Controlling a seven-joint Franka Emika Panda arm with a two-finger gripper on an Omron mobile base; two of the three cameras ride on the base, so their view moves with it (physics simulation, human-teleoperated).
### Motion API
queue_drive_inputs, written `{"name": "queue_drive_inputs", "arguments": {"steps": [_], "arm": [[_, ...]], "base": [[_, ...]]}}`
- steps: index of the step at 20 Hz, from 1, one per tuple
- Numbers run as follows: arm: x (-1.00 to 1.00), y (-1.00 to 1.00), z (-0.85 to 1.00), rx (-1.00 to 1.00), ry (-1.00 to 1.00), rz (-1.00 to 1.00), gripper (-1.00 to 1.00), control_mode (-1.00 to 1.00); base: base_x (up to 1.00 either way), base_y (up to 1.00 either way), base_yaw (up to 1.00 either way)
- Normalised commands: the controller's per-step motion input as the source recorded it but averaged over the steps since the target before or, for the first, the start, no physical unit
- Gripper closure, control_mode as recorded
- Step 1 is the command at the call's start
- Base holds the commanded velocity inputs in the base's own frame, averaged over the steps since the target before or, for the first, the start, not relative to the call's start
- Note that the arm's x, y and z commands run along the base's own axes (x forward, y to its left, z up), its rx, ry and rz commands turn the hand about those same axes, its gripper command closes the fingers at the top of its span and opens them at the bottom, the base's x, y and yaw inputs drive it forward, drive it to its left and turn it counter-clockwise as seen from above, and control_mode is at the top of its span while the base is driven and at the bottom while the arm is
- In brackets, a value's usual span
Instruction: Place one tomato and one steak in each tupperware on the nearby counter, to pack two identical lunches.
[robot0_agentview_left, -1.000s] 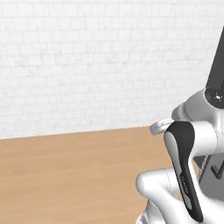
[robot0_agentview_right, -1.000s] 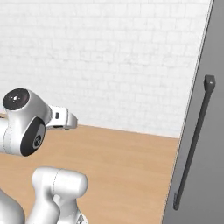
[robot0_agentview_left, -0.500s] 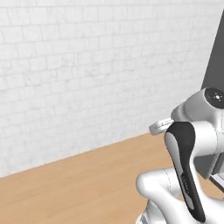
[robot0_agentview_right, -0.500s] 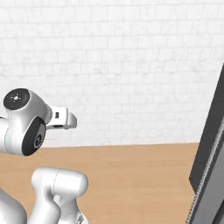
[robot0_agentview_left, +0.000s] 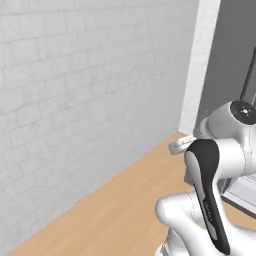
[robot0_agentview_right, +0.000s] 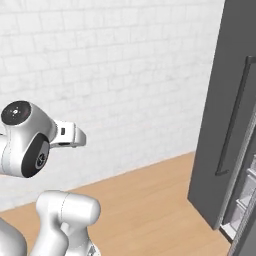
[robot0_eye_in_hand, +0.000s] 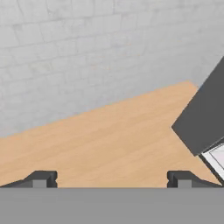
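The pincer (robot0_eye_in_hand: 111, 179) is held wide open and empty over bare wooden floor (robot0_eye_in_hand: 100, 140); a dark fridge door (robot0_agentview_right: 225, 115) is cut off at right.

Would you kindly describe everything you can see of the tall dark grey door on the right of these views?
The tall dark grey door is a flat, matte panel standing upright on the light wooden floor, beside the white brick wall. A slim dark vertical bar handle runs down its face. It appears shut; past its lower edge, pale shelves show. In the hand view its bottom corner meets the floor, ahead of the open gripper, which touches nothing.
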Motion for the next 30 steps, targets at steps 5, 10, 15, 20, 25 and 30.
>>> {"name": "queue_drive_inputs", "arguments": {"steps": [5,10,15,20,25,30], "arm": [[0.00,0.00,0.00,0.00,0.00,0.00,-1.00,1.00],[0.00,0.00,0.00,0.00,0.00,0.00,-1.00,1.00],[0.00,0.00,0.00,0.00,0.00,0.00,-1.00,1.00],[0.00,0.00,0.00,0.00,0.00,0.00,-1.00,1.00],[0.00,0.00,0.00,0.00,0.00,0.00,-1.00,1.00],[0.00,0.00,0.00,0.00,0.00,0.00,-1.00,1.00]], "base": [[0.67,0.11,-0.68],[0.54,0.09,-0.68],[0.43,0.00,-0.68],[0.42,0.22,-0.66],[0.49,0.37,-0.56],[0.44,0.34,-0.25]]}}
